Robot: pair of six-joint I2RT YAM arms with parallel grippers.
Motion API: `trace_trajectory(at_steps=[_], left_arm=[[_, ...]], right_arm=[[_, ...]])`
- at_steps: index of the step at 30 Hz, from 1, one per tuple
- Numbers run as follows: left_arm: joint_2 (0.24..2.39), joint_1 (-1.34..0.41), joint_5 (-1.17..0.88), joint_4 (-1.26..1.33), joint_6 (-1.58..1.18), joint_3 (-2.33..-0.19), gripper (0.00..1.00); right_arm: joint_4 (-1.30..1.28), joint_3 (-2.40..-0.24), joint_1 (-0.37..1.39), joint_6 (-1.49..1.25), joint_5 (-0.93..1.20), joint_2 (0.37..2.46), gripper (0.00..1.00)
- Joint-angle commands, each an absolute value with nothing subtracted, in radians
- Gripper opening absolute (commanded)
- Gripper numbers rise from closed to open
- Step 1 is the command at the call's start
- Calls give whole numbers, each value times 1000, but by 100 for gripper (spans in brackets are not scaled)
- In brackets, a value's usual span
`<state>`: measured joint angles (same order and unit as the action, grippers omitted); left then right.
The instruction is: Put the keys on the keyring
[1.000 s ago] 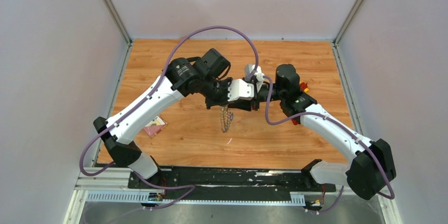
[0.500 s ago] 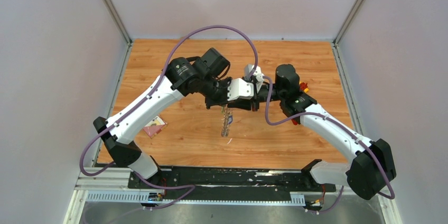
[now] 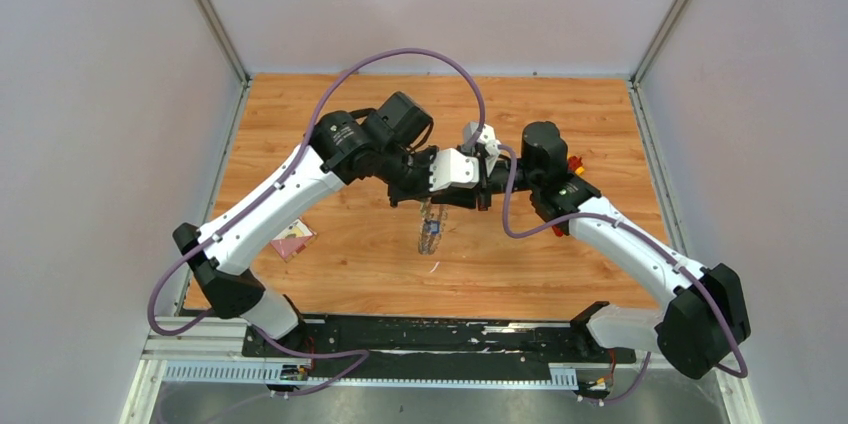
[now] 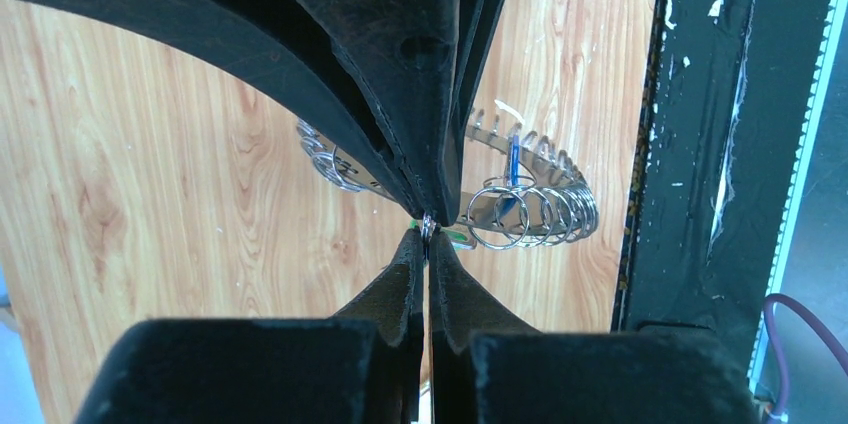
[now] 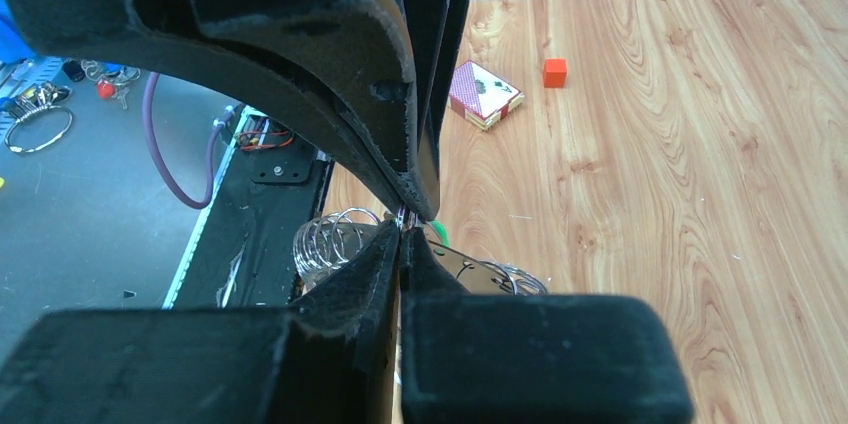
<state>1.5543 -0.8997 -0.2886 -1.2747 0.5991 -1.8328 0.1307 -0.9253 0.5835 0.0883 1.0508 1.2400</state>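
Top external shows the keyring (image 3: pixel 429 236) hanging edge-on over the table (image 3: pixel 560 114) middle, long axis near-far. Only the wrist views show the left gripper (image 4: pixel 428 244) and right gripper (image 5: pixel 402 236) pinching its wire, with the blue key (image 4: pixel 512 159) and green key (image 5: pixel 440 234) beside.

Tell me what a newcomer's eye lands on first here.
The two arms meet mid-table, left pincer and right pincer shut tip to tip. Under them hangs the keyring, with a blue key among its silver ones. A pink-and-white box lies near the left arm.
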Motion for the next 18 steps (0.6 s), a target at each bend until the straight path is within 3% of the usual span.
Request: trace_trajectory(at_steps=[1,8,18], left_arm=[[1488,-908,-401,-1150,567,-1819,3],[1450,-907,-377,-1100,572,-1777,23],[1381,-884,-330,-1054,582,-1730,42]], right_arm=[[161,-951,579,141,1020,1213,0],[156,-950,567,155,1023,1191,0],[150,-944,552,168,1032,1182,0]])
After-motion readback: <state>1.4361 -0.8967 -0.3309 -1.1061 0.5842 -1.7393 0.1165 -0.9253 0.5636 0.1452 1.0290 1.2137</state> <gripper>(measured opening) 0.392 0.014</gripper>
